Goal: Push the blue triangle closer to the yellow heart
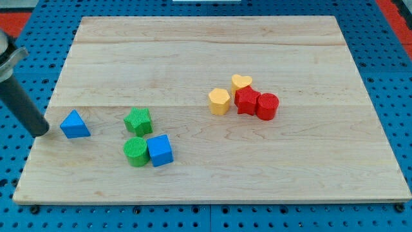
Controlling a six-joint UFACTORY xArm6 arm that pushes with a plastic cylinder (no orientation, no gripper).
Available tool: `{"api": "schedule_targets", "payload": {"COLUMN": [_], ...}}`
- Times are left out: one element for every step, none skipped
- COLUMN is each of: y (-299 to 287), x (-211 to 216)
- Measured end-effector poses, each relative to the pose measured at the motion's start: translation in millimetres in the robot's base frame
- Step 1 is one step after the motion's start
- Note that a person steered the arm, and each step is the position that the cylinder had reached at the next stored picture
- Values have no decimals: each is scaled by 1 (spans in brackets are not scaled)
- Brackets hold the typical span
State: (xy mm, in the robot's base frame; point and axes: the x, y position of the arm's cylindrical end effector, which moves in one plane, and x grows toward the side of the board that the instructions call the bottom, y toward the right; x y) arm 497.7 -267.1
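The blue triangle [75, 124] lies near the board's left edge. My tip [42, 129] is just to its left, a small gap apart, with the dark rod slanting up to the view's upper left. The yellow heart [241, 82] sits right of the board's centre, touching a red star-like block [246, 100]. A yellow hexagon-like block [219, 101] lies just to the left of the red one, below-left of the heart.
A red cylinder [267, 106] touches the red block's right side. A green star-like block [138, 120], a green cylinder [136, 151] and a blue cube [159, 150] cluster between the triangle and the heart. The wooden board [212, 45] rests on a blue pegboard.
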Motion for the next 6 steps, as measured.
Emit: {"api": "schedule_targets", "payload": {"y": [75, 131, 179, 211, 179, 207], "x": [-3, -19, -26, -32, -57, -80]}}
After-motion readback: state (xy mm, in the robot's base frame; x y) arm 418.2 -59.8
